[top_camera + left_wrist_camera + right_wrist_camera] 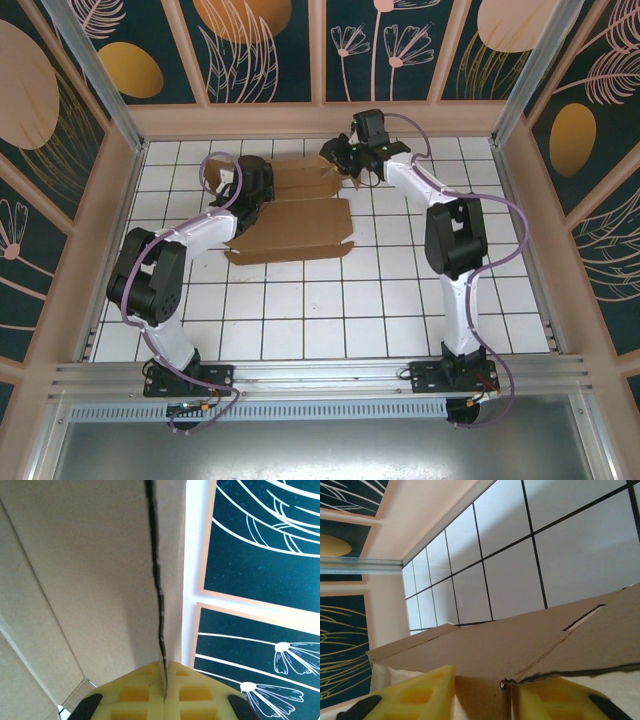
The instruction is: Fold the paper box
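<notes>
The top external camera looks steeply down from behind the arm bases [175, 372] over the whole tiled table [330, 320]. The left wrist camera sits tight against the paper box [90, 580] — edge-on, facing the wall panels [260, 545]. The right wrist camera skims low across the table, cardboard close ahead; all three share the box.

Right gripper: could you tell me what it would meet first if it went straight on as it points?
Most likely the box: its cardboard lies just ahead of the right gripper, with the table beyond.
</notes>
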Robot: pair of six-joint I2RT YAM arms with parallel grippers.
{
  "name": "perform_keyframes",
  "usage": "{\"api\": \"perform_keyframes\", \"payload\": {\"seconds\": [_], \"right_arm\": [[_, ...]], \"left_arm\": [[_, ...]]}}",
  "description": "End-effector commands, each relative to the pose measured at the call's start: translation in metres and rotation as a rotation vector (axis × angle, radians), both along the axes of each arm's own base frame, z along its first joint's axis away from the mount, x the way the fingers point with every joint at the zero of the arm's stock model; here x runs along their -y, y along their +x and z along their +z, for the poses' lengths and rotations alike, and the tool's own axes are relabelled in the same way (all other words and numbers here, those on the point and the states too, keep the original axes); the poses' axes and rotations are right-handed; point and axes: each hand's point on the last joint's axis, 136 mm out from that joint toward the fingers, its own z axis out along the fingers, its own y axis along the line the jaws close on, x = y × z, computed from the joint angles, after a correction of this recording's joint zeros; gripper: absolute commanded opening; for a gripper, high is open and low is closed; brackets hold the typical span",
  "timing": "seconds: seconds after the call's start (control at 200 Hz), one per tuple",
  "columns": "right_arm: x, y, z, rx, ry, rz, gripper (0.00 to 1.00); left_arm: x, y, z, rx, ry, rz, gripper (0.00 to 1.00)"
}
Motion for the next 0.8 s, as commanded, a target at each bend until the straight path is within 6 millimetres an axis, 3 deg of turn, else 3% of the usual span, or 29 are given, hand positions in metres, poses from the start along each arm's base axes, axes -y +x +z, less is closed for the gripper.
{"api": "perform_keyframes", "payload": {"seconds": [0.0,0.2,0.385,0.46,0.586,0.706,0.796], "right_arm": [[-0.001,0.011,0.007,0.05,-0.005,0.038,0.32],[0.026,0.021,0.014,0.117,-0.168,-0.01,0.49],[0.055,0.016,0.025,0.191,-0.257,-0.042,0.51],[0.064,0.008,0.026,0.236,-0.289,-0.045,0.47],[0.069,-0.015,0.013,0.305,-0.29,-0.033,0.32],[0.069,-0.031,-0.018,0.296,-0.339,-0.033,0.14],[0.065,-0.036,-0.039,0.274,-0.395,-0.023,0.09]], "left_arm": [[-0.006,-0.015,-0.038,-0.14,0.083,-0.002,0.0],[-0.016,0.001,-0.051,-0.155,0.097,0.014,0.0],[-0.024,0.011,-0.056,-0.153,0.088,0.026,0.0],[-0.023,0.013,-0.055,-0.147,0.093,0.02,0.0],[-0.02,0.017,-0.055,-0.144,0.097,0.01,0.0],[-0.022,0.02,-0.061,-0.158,0.105,0.015,0.0],[-0.023,0.023,-0.064,-0.163,0.106,0.019,0.0]]}}
